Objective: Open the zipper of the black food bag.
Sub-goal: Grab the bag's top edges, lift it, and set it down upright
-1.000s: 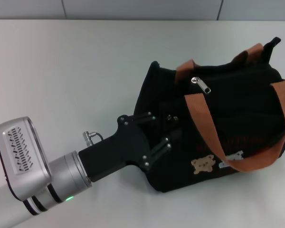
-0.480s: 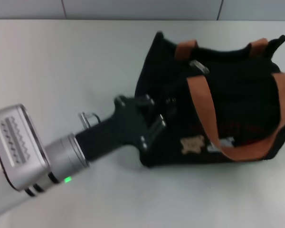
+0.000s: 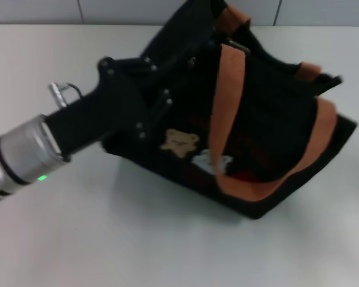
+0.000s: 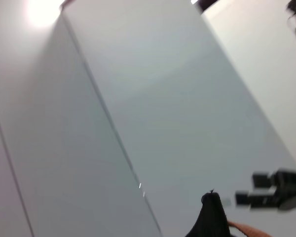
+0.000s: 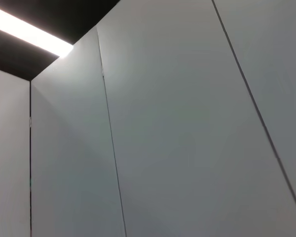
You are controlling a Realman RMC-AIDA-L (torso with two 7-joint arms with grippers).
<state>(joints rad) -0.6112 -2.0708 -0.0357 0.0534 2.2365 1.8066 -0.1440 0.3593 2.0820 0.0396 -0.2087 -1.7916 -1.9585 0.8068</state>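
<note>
The black food bag (image 3: 269,113) is tipped up and turned on the white table (image 3: 96,233), its left end raised. Its teddy-bear patch (image 3: 179,142) and white label (image 3: 210,161) face me, and the tan handles (image 3: 227,89) hang loose. A silver glint of the zipper pull (image 3: 239,46) shows at the top edge by the near handle. My left gripper (image 3: 180,81) is shut on the bag's left end, and its fingertips are lost against the black fabric. The left wrist view catches a black corner of the bag (image 4: 210,219) and a piece of its tan handle. My right gripper is out of the head view.
Grey wall panels (image 3: 167,11) run behind the table's far edge. The right wrist view shows only wall panels and a ceiling light (image 5: 29,32). Bare tabletop lies in front of the bag and to its left.
My left gripper has swung up and away from me, taking the bag's left end with it. The bag has risen, turned and tilted, and its handles have shifted.
</note>
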